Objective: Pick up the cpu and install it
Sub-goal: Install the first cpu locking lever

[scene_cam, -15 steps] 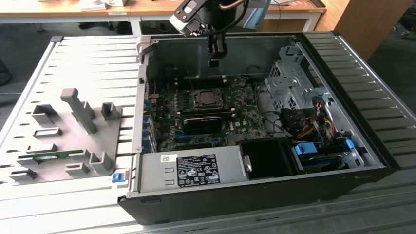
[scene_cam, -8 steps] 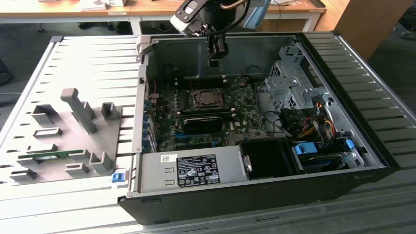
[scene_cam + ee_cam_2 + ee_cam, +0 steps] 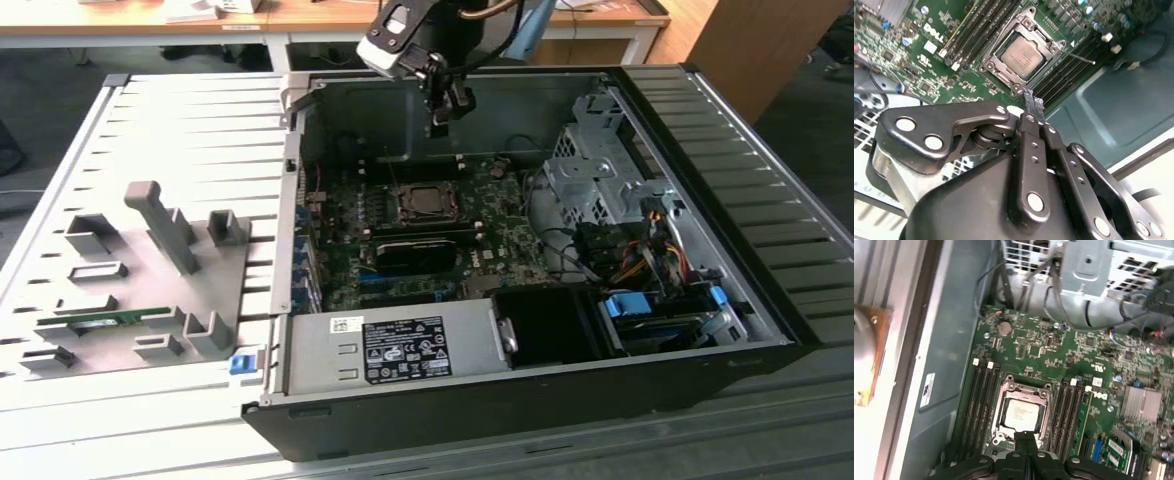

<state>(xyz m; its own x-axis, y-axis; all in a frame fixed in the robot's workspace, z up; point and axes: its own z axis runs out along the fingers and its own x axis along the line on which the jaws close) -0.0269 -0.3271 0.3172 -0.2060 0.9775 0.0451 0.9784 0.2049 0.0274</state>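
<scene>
Silver-grey metal covers the top of the small flat square cpu [image 3: 1023, 55], which lies flat inside the dark square socket with the metal frame [image 3: 1026, 386], on the green board [image 3: 1054, 347] in the open black computer case [image 3: 534, 400]. The black metal claw [image 3: 1033, 104] hangs above the socket, a little to one side of it. Both wrist views show its two fingers pressed together with nothing between them. I think the cpu is light and stiff, like a thin tile. Its shiny top looks smooth, so it could slip. I think it is easy to hurt too, because its underside and the tiny contacts in the socket could bend or scratch. The best place to hold it would be two opposite thin edges, keeping it level. Long black slots [image 3: 981, 410] run along both sides of the socket, so there is little room for fingers there. As for writing, the cpu top has faint grey print, too small to tell. White letters and tiny marks are printed on the board near the socket. A white sticker with black print [image 3: 407, 350] sits on the grey metal box [image 3: 310, 370], well apart from the socket, and a small white label [image 3: 927, 390] is on the case wall past the slots
</scene>
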